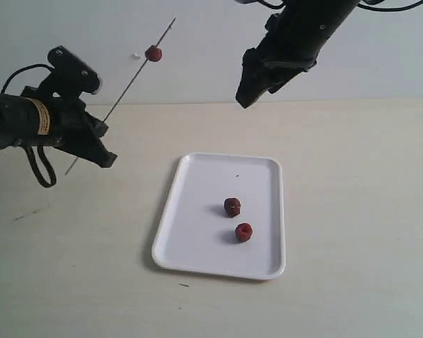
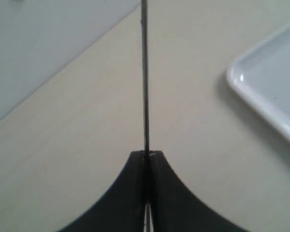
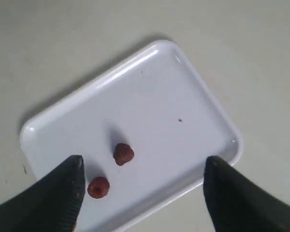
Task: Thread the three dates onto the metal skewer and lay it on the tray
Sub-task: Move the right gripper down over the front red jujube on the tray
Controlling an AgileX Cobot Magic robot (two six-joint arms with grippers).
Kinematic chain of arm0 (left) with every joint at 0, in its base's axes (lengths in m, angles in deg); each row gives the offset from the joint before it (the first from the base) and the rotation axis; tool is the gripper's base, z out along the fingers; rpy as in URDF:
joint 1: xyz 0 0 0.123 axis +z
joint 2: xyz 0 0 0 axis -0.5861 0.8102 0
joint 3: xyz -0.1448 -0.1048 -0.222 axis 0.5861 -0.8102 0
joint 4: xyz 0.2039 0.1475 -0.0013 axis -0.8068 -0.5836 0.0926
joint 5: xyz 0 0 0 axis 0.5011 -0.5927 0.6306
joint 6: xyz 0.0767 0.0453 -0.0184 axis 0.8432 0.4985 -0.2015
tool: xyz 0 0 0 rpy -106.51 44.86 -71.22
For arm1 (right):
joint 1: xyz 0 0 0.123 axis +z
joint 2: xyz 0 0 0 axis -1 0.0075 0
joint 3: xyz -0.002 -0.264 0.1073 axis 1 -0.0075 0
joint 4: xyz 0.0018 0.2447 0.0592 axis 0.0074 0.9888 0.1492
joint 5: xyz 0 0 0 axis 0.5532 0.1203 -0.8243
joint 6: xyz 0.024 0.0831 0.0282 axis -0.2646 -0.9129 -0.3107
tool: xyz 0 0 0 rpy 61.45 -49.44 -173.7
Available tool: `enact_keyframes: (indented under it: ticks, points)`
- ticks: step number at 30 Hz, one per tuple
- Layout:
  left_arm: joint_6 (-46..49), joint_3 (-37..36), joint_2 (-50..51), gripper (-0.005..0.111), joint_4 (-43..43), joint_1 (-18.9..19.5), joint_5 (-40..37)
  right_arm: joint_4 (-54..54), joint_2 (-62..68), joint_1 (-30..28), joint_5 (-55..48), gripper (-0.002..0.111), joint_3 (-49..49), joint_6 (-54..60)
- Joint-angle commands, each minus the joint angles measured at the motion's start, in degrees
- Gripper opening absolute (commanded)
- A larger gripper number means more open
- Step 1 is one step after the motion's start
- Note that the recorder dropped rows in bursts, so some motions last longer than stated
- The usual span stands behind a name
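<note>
Exterior view is showing the left gripper (image 1: 99, 141) hanging above the pale table (image 1: 352, 211) at the left, its jaws pressing together on the metal skewer (image 1: 130, 83). The left wrist view is showing the same clamp, the left gripper (image 2: 147, 154) pinching the metal skewer (image 2: 145, 72) between its closed tips. In the exterior view the rod is slanting up and to the right from that grip, with its lower end poking out below the fingers. A threaded date (image 1: 154, 53) is sitting on the rod close to its upper tip, up in the air. Further right, the white tray (image 1: 197, 158) is lying flat on the table, and a corner of the tray (image 2: 261, 96) is showing in the left wrist view. A darker date (image 1: 232, 206) and a redder date (image 1: 244, 232) are resting near each other on the tray, not touching. At the right, the right gripper (image 1: 247, 95) is hovering high above the tray's far end, holding nothing. The right wrist view is showing the right gripper (image 3: 143, 162) with its jaws standing wide apart over the tray (image 3: 174, 87), the darker date (image 3: 123, 153) and the redder date (image 3: 98, 187) lying below.
</note>
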Motion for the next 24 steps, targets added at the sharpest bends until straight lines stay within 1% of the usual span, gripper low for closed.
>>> enact_keyframes:
  ticks: [1, 2, 4, 8, 11, 13, 16, 19, 24]
  points:
    - [-0.39, 0.44, -3.52, 0.000, -2.85, 0.13, -10.12, -4.07, 0.02, 4.83, 0.12, 0.066, 0.20, -0.01]
    - [0.15, 0.44, -4.37, 0.000, -2.85, 0.13, -13.09, -4.07, 0.02, 6.72, 0.12, 0.066, -1.28, -0.01]
    - [0.89, 0.44, -5.09, 0.000, -2.85, 0.13, -14.79, -5.29, 0.29, 8.75, 0.12, 0.066, -3.97, -0.33]
    - [2.22, 0.44, -5.34, 0.000, -2.52, -0.41, -16.26, -12.84, 1.53, 13.14, 0.12, 0.064, -8.86, -12.44]
    - [3.56, 0.44, -5.34, 0.000, -1.51, -1.51, -16.92, -19.91, 2.41, 15.62, 1.53, 0.064, -10.63, -18.19]
    - [5.30, 0.44, -5.34, 0.000, -0.71, -2.26, -17.28, -20.76, 2.94, 16.52, 1.53, 0.064, -11.20, -20.02]
    - [8.34, 0.44, -5.34, 0.000, 1.09, -3.66, -18.11, -20.09, 3.35, 16.92, 1.53, 0.064, -12.64, -19.87]
    - [11.68, 0.44, -5.34, 0.000, 3.76, -3.92, -18.22, -20.09, 3.35, 16.92, 3.13, 0.064, -14.62, -19.87]
    - [12.02, 0.44, -5.34, 0.000, 4.04, -3.92, -20.34, -19.97, 3.35, 16.92, 8.27, 0.064, -18.15, -19.99]
